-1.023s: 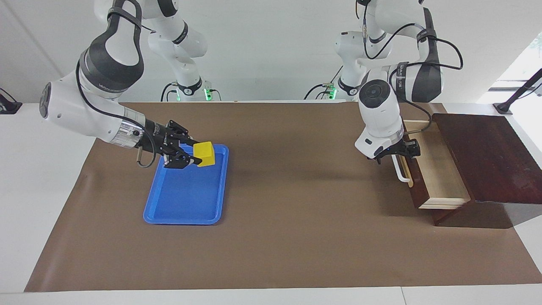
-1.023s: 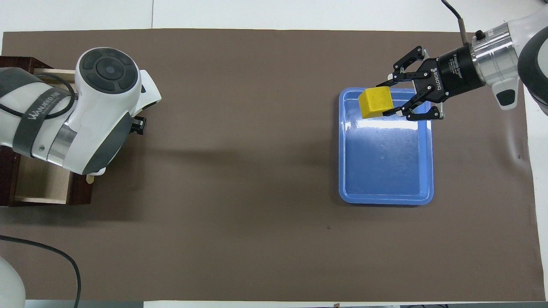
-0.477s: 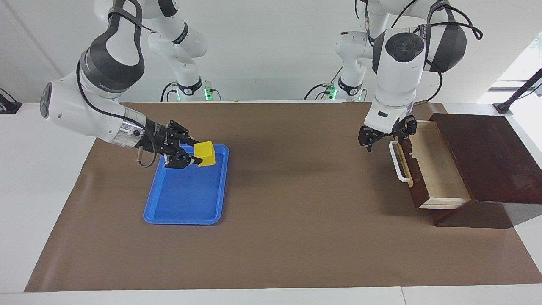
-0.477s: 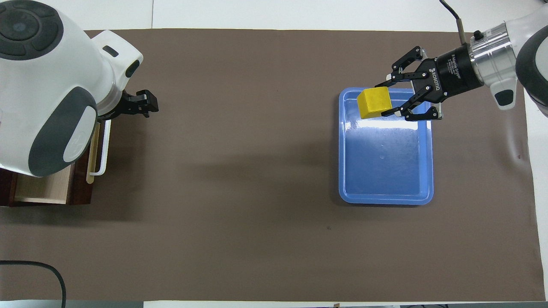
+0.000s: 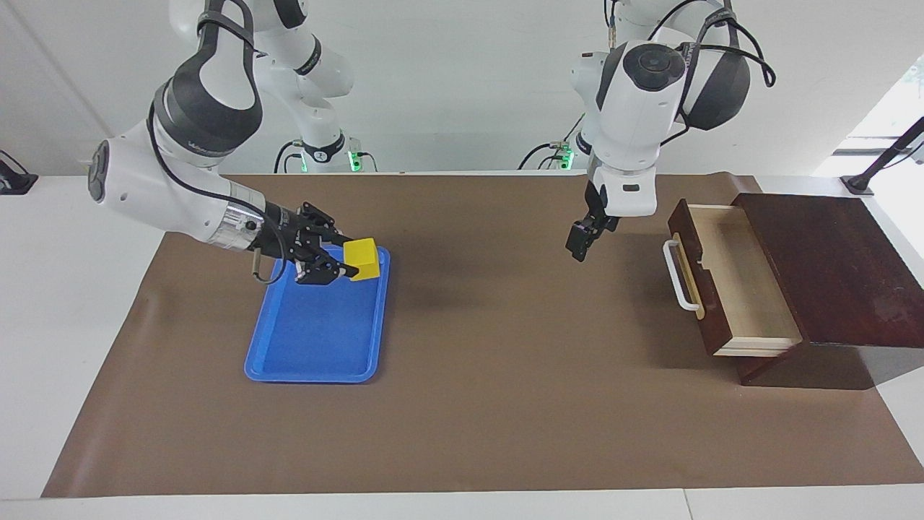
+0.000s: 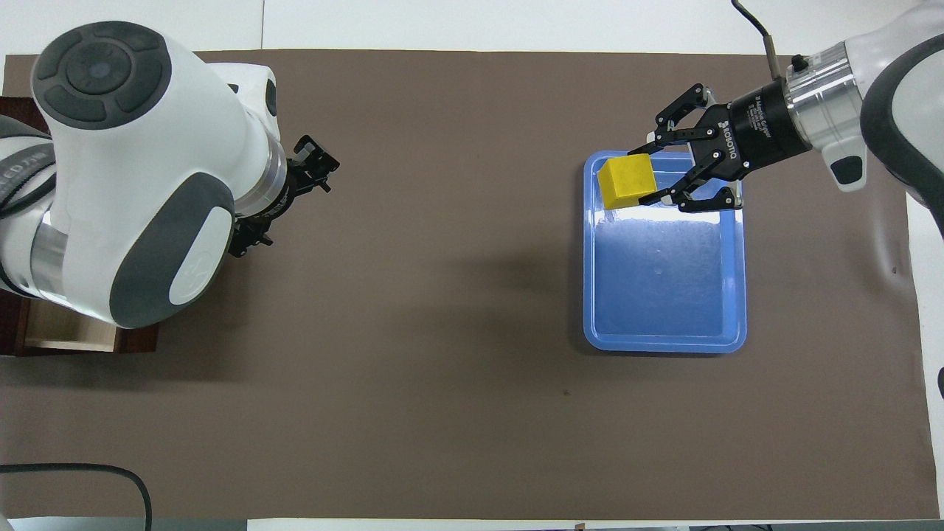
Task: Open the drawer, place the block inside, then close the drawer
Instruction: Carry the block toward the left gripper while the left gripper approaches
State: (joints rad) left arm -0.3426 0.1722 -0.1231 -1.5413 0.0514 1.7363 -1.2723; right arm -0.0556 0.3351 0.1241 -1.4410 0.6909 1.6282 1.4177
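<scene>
While my right gripper pinches the yellow block in its fingers, it hangs over the blue tray, at the end farther from the robots. My left gripper hangs over the brown mat with fingers spread. Beside it, the drawer is open.

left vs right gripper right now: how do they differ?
The left gripper is open and empty; the right gripper is shut on the yellow block. The left gripper hangs over bare mat beside the open drawer; the right gripper is over the blue tray. Both are raised off the table.
</scene>
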